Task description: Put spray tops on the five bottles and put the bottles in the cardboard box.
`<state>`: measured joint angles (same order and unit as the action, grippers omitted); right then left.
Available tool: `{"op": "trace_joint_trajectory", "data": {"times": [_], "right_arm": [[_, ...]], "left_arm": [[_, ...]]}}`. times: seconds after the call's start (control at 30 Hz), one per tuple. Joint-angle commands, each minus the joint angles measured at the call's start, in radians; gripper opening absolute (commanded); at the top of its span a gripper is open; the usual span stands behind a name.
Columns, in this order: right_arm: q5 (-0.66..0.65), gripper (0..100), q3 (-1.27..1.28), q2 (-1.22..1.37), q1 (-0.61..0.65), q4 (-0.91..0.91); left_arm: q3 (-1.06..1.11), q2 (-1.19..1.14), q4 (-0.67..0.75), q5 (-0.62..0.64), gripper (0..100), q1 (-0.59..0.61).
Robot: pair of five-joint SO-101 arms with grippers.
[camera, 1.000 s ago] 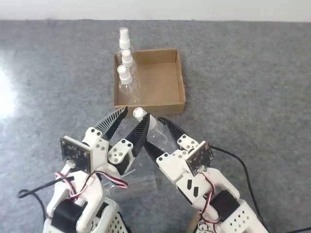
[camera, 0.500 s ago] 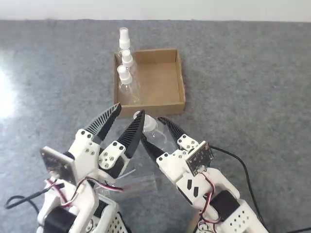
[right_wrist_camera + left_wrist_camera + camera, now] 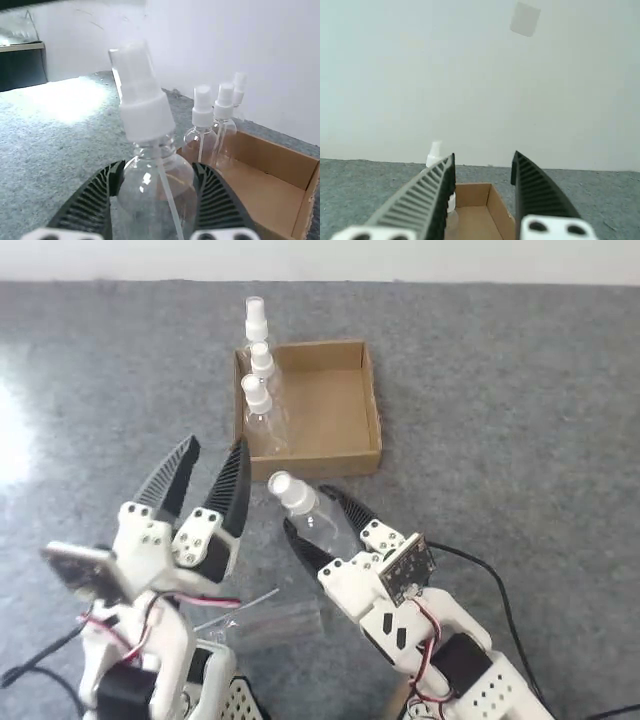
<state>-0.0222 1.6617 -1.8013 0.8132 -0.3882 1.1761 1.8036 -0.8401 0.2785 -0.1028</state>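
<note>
My right gripper (image 3: 307, 510) is shut on a clear bottle (image 3: 318, 524) that wears a white spray top (image 3: 284, 487), just in front of the cardboard box (image 3: 372, 400). In the right wrist view the bottle (image 3: 150, 187) stands upright between the fingers (image 3: 92, 200). My left gripper (image 3: 215, 445) hangs open and holds nothing, to the left of that bottle and apart from it. Two capped bottles (image 3: 262, 418) stand along the box's left wall. A third capped bottle (image 3: 255, 320) is at the box's far left corner, seemingly just outside it.
A clear plastic bag (image 3: 272, 618) lies on the grey table between the two arm bases. The right half of the box floor (image 3: 330, 405) is bare cardboard. A pale wall (image 3: 480, 75) rises behind the table.
My left gripper has drawn back to the left, away from the spray top, and lifted. The right gripper still holds the bottle.
</note>
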Motion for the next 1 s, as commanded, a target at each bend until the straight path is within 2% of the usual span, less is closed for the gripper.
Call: {"op": "trace_joint_trajectory", "data": {"times": [0.0, 0.3, 0.6, 0.77, 0.97], "right_arm": [[-0.015, 2.0, 0.02, -0.01, 0.039, 0.01], [-0.015, 2.0, 0.02, -0.013, 0.042, -0.005], [-0.014, 2.0, 0.02, -0.013, 0.044, -0.005], [-0.014, 2.0, 0.02, -0.013, 0.045, -0.005], [-0.021, 2.0, 0.02, -0.013, 0.061, -0.01]], "left_arm": [[0.064, 0.017, 0.094, 0.011, 17, 0.008], [0.108, 0.015, 0.087, 0.008, 17, -0.06], [0.165, 0.015, 0.117, -0.049, 17, -0.129], [0.216, 0.014, 0.195, -0.057, 17, -0.121], [0.217, 0.012, 0.199, -0.069, 17, -0.121]]}}
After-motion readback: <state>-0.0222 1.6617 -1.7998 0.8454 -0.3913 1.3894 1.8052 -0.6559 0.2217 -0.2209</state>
